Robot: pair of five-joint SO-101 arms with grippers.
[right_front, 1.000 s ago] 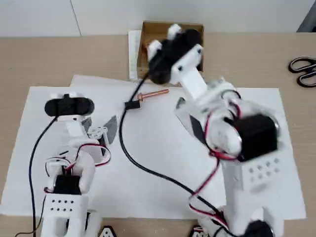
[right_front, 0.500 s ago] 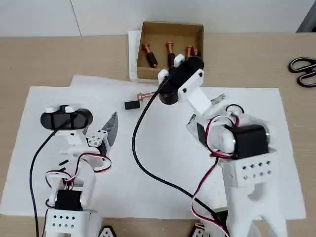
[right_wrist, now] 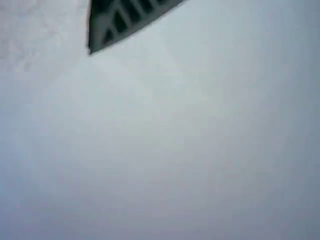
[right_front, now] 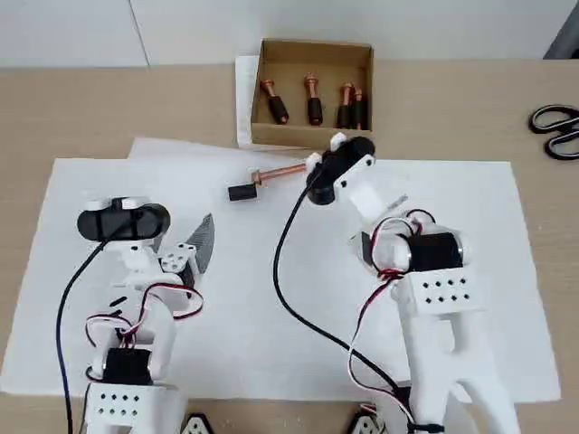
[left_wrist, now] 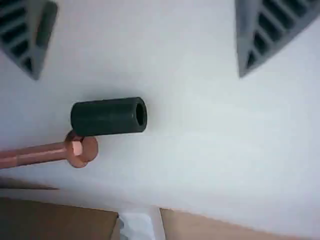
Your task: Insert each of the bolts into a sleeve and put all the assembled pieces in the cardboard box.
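Four bolt-in-sleeve pieces already sit in the cardboard box at 12 o'clock on the desk. One bare bolt lies on the white paper at the box's 6 o'clock. The loose black sleeve is just beside its head, at 7 o'clock. Left pincer hangs wide open at the sleeve's 7 o'clock, holding nothing. Right pincer: honestly can't tell how it's set.

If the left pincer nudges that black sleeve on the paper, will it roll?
Probably: the black sleeve lies on its side, a smooth cylinder. It looks rigid, likely light. The copper bolt right beside it may get shoved too.
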